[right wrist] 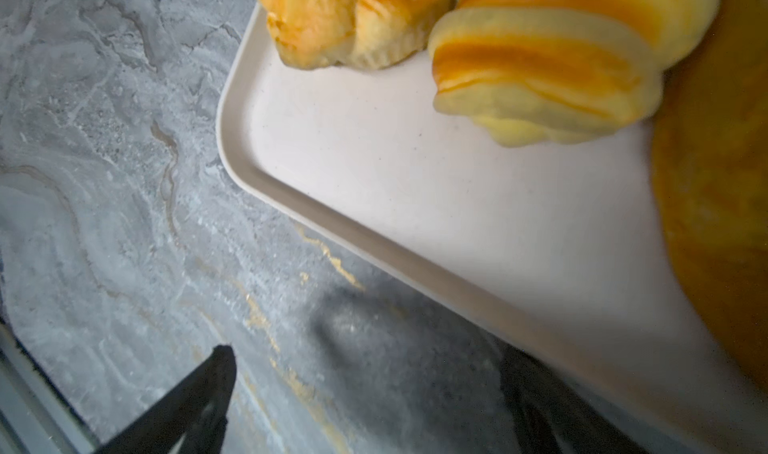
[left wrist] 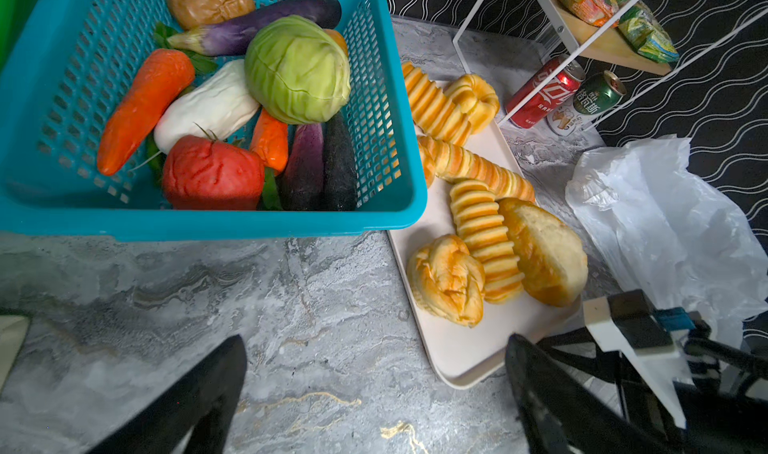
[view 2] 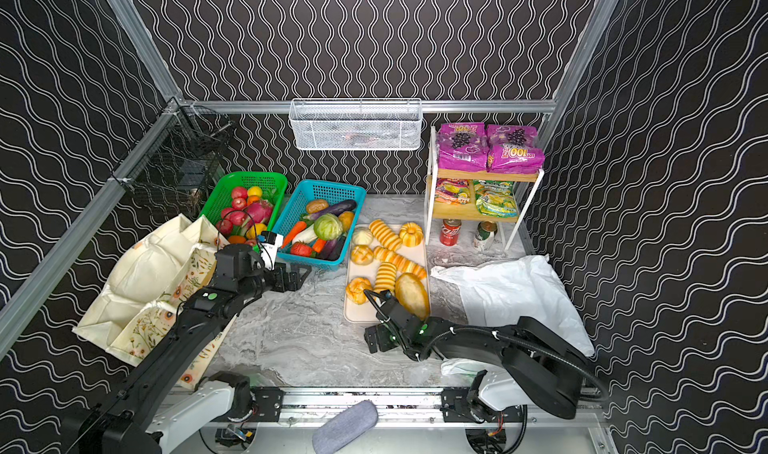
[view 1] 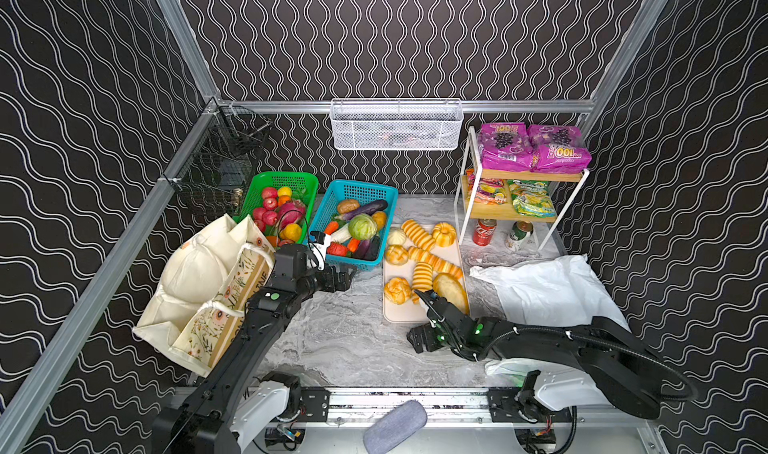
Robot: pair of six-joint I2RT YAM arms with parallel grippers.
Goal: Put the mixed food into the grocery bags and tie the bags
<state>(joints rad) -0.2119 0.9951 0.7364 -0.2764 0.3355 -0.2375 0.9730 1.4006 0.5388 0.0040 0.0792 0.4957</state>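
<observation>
The cream flower-print tote (view 1: 199,281) (view 2: 141,281) lies at the left, the white plastic bag (view 1: 548,290) (view 2: 515,294) at the right. In the blue basket (view 1: 351,188) (left wrist: 208,223) sit a green cabbage (view 1: 362,226) (left wrist: 297,69), a white radish (left wrist: 208,103), a carrot (left wrist: 145,107) and a red toy vegetable (left wrist: 212,173). Purple packets (view 1: 532,146) top the rack, an orange-red packet (view 1: 484,188) lies below, and a red can (view 1: 484,231) (left wrist: 544,92) stands underneath. My left gripper (view 1: 347,277) (left wrist: 376,339) hangs open before the basket. My right gripper (view 1: 415,339) (right wrist: 368,352) is open beside the tray's near corner.
A cream tray (view 1: 399,317) (right wrist: 374,173) of golden breads lies mid-table. A green basket (view 1: 286,178) of fruit stands left of the blue one. The white rack (view 1: 462,198) holds a green can (view 1: 519,233) beneath. A white wire basket (view 1: 395,125) hangs on the back wall.
</observation>
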